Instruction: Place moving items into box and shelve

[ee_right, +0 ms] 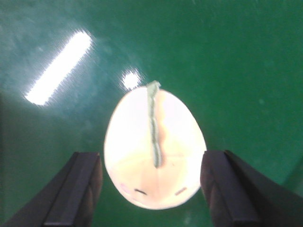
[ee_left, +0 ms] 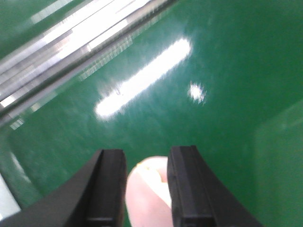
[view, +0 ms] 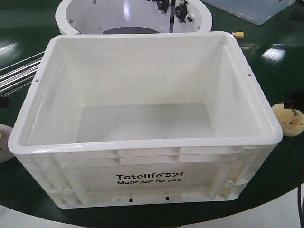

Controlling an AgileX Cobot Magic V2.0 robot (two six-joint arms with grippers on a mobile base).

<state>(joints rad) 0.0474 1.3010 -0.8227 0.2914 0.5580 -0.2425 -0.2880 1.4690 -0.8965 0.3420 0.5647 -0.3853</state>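
On the glossy green counter (ee_right: 236,47), right pincer (ee_right: 152,158) gapes wide astride the egg-shaped yellow plush (ee_right: 137,127), left pincer (ee_left: 147,153) narrow over the pink plush (ee_left: 147,194).

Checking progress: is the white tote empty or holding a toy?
Empty: the white tote shows a bare floor; the yellow toy lies outside it.

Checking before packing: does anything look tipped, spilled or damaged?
Nothing stands out. The white box sits upright, empty; the yellow plush lies inside the open right pincer, the pink plush at the left pincer.
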